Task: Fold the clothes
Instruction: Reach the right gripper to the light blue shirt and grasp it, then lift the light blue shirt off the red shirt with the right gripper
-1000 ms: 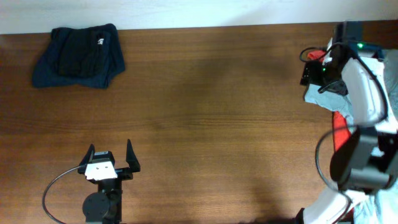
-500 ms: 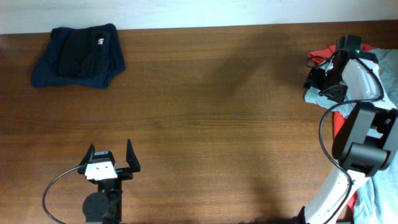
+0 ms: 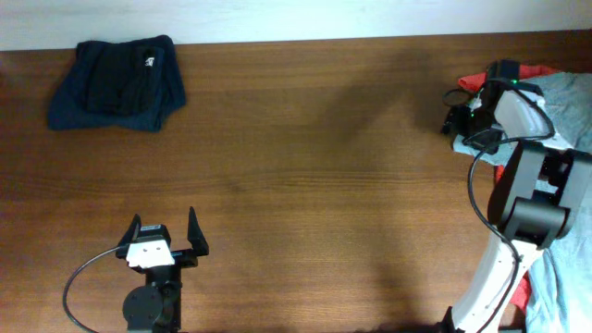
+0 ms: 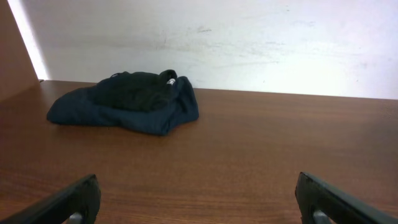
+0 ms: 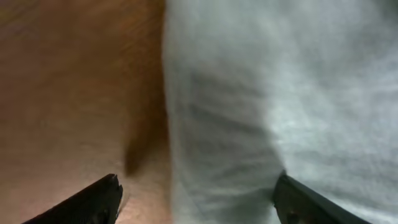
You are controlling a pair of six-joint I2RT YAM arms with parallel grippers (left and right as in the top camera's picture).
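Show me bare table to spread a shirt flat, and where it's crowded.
Bare: the table's wide middle, between the dark navy garment, the left gripper and the right gripper. Crowded: the right edge, under the pale blue-grey T-shirt.

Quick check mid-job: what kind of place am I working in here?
Probably a test bench rather than a home: a wooden table against a plain white wall, a folded dark garment on it, and a pale blue-grey T-shirt at the right edge.

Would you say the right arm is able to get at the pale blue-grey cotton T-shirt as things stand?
Probably yes: the right gripper hangs open directly over the edge of the pale blue-grey cotton T-shirt on the brown wooden table, with nothing between it and the cloth.
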